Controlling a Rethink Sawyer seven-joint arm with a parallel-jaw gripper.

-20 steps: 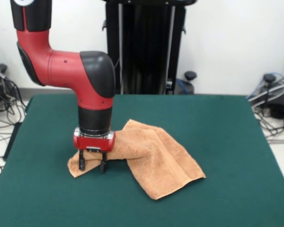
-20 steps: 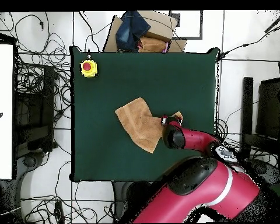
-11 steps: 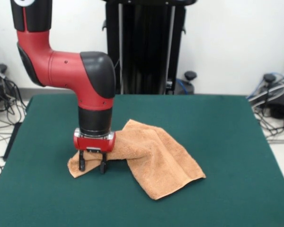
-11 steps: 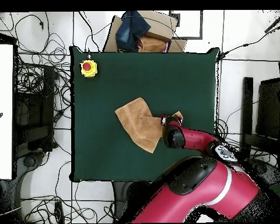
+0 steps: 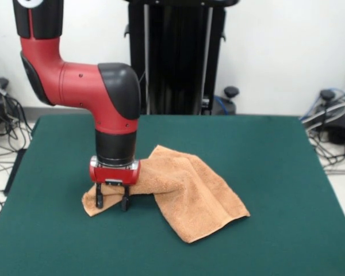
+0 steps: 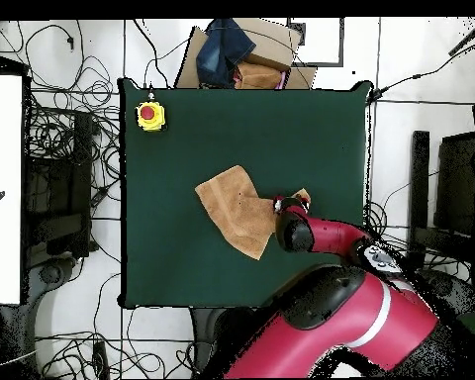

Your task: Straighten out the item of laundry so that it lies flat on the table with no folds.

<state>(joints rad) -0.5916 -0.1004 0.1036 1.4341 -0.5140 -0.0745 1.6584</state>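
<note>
The item of laundry (image 5: 184, 187), a peach-orange towel, lies crumpled on the green table (image 5: 264, 172), with one layer folded over and a corner pointing to the near right. My gripper (image 5: 112, 202) is down at the towel's left corner. Its two black fingers (image 5: 99, 198) stand apart, open, with their tips at the cloth and the corner lying between and behind them. In the overhead view the towel (image 6: 237, 210) sits near the middle of the table (image 6: 182, 148), and the arm's wrist (image 6: 293, 230) covers the gripper and the towel's right end.
A yellow box with a red button (image 6: 150, 116) stands at one table corner in the overhead view. A cardboard box with dark cloth (image 6: 243, 59) lies just past the table's top edge there. Cables run over the floor around the table.
</note>
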